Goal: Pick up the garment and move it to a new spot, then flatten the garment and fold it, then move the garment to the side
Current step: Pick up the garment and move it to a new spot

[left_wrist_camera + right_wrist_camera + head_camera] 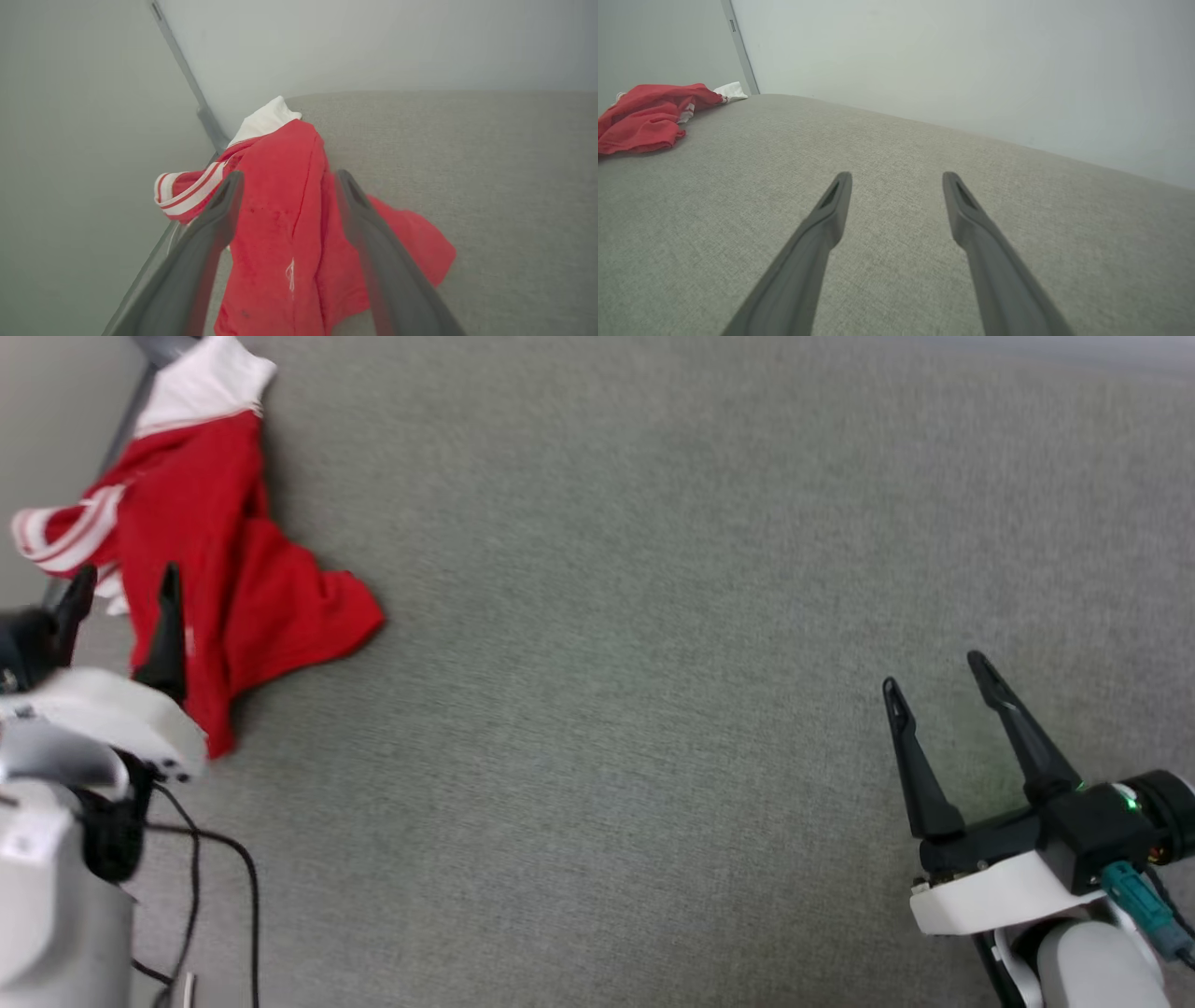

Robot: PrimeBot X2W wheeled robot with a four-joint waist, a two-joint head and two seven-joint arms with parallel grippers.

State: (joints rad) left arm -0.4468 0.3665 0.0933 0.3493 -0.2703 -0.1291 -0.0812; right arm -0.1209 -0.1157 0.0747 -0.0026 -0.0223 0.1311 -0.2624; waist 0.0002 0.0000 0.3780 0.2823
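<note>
The shirt [252, 588] lies crumpled just ahead of and under the left gripper [124, 581], whose fingers stand spread wide and empty, with red cloth showing in the gap between them. The right gripper [934, 674], likewise wide open and empty, is over the bare grey surface [653, 616], well apart from the shirt. For a sure pick-up, the left gripper should probably come straight down on the thick red ridge between its fingers and pinch several layers.

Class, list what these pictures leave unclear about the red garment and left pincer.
Front or back of the garment: head view, crumpled folds hide it.
Its near end: left wrist view, cut by bottom edge.
Whether the left pincer touches cloth: left wrist view, fingers blurred.
</note>
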